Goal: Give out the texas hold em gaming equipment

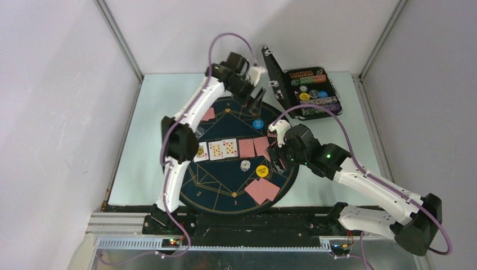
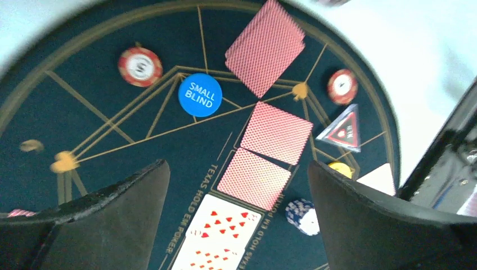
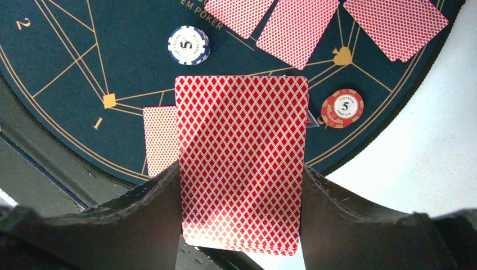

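My right gripper [image 3: 242,185] is shut on a deck of red-backed cards [image 3: 242,163], held above the right side of the mat [image 1: 225,180]; it also shows in the top view [image 1: 279,162]. My left gripper [image 2: 239,214] is open and empty, high over the far part of the mat [image 1: 256,99]. On the mat lie a row of face-up cards [image 1: 215,149] and face-down cards [image 2: 254,178], a blue SMALL BLIND disc [image 2: 199,94], a yellow disc [image 1: 261,171], a blue-white chip [image 3: 189,45], red chips [image 3: 342,108], and a triangular marker [image 2: 341,129].
An open black case [image 1: 308,91] with rows of chips stands at the back right, its lid [image 1: 275,73] raised next to my left gripper. Two face-down cards [image 1: 262,191] lie near the mat's front edge. Grey walls close in the pale table.
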`<move>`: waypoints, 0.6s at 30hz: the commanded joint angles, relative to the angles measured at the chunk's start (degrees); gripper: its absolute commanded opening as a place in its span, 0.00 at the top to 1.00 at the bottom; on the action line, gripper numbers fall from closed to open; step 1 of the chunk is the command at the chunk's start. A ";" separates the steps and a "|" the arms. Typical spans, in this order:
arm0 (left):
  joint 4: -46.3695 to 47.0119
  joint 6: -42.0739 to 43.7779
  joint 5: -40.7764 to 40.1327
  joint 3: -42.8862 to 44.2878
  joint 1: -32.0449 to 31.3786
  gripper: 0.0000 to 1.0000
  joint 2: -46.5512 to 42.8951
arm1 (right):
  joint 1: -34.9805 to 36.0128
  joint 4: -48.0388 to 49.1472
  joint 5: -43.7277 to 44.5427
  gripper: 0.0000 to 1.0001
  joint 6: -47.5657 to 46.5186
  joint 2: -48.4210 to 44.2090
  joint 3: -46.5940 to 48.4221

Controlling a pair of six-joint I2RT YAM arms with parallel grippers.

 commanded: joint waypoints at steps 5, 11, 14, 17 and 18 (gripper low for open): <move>27.14 -20.38 8.99 -21.17 9.49 0.00 -36.38 | -0.14 2.25 0.30 1.00 0.86 -2.55 0.29; 37.42 -24.57 5.87 -44.63 9.83 0.00 -55.61 | -0.09 2.61 0.65 1.00 1.14 -2.27 0.29; 42.81 -30.47 -6.96 -60.28 9.79 0.00 -65.41 | -0.05 2.92 1.66 1.00 1.98 -1.26 0.29; 47.04 -40.85 -33.25 -76.92 9.79 0.00 -77.90 | -0.13 3.23 3.62 1.00 2.76 -0.41 0.29; 47.04 -43.36 -38.15 -79.76 9.79 0.00 -83.06 | -0.22 3.31 3.68 1.00 3.01 -0.12 0.29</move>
